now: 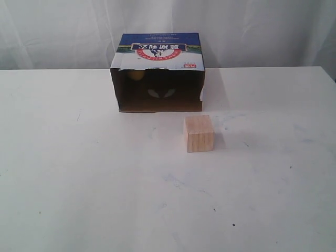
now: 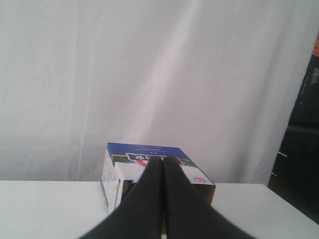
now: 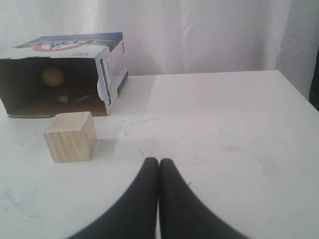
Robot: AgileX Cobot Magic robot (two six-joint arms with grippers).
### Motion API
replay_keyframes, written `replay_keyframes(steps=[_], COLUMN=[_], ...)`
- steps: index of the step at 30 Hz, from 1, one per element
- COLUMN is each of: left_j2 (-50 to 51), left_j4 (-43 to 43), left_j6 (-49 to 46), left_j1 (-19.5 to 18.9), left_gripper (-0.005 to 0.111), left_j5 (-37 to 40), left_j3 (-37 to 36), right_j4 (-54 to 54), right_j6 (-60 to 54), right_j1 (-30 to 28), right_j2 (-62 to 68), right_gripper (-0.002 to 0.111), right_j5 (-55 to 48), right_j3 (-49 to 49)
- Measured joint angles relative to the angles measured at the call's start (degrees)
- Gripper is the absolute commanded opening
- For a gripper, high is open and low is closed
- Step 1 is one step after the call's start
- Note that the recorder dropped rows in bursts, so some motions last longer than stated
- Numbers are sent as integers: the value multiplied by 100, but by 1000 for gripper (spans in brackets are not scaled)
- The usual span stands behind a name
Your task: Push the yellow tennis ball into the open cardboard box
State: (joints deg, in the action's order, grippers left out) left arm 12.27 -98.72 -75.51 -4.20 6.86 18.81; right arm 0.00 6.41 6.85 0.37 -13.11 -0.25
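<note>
**Inspector:** Where the large brown cardboard carton (image 1: 158, 52) with the blue printed top and red-and-white logo lies on the white table (image 1: 79, 184), its open side faces the room and its interior is dark. Location of the small mustard-yellow tennis ball (image 3: 52, 76)?

**Observer:** Inside the carton. It sits well back in the shadow, toward the left side of the opening as the exterior view has it. I cannot tell whether it touches the rear wall.

**Inspector:** Other items on the surface?

**Observer:** One pale wooden cube (image 1: 199, 133), resting flat on one face, near the carton's right front corner. A strip of bare table separates the two, so there is no contact. A white curtain (image 1: 252, 31) hangs behind the table.

**Inspector:** Condition of the left gripper (image 2: 162, 160)?

**Observer:** Closed. Its two black fingers (image 2: 149, 189) are pressed together along their length with nothing between them. They point toward the carton and hide the middle of its near face from that wrist camera.

**Inspector:** And the right gripper (image 3: 158, 162)?

**Observer:** Also closed and empty, the fingers meeting tip to tip. It hangs over bare table, apart from both the cube and the carton. From that wrist the carton's mouth and the ball within show plainly.
</note>
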Motion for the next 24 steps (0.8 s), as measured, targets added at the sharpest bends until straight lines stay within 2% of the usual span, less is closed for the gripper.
replay_keyframes(steps=[7,9,11,12,14,15,18,21,24], left_j2=[1,1,1,1,1,1,1,-26,-129], left_j4=[-6,241,1259,2334,3972,5180,7522,8963,9452], left_j6=[-253,-170,414,1077,2852,4203,6694,7694,7982], left_j1=[0,0,0,0,0,0,0,0,0], left_gripper=[0,0,0,0,0,0,0,0,0], left_j5=[-1,129,337,500,808,1003,1358,1023,-136], left_j3=[0,0,11,41,124,156,170,-95,-807], right_j4=[0,0,0,0,0,0,0,0,0], right_j6=[0,0,0,0,0,0,0,0,0], right_j1=[0,0,0,0,0,0,0,0,0], right_j2=[0,0,0,0,0,0,0,0,0], right_gripper=[0,0,0,0,0,0,0,0,0], right_j5=[0,0,0,0,0,0,0,0,0], right_j3=[0,0,0,0,0,0,0,0,0])
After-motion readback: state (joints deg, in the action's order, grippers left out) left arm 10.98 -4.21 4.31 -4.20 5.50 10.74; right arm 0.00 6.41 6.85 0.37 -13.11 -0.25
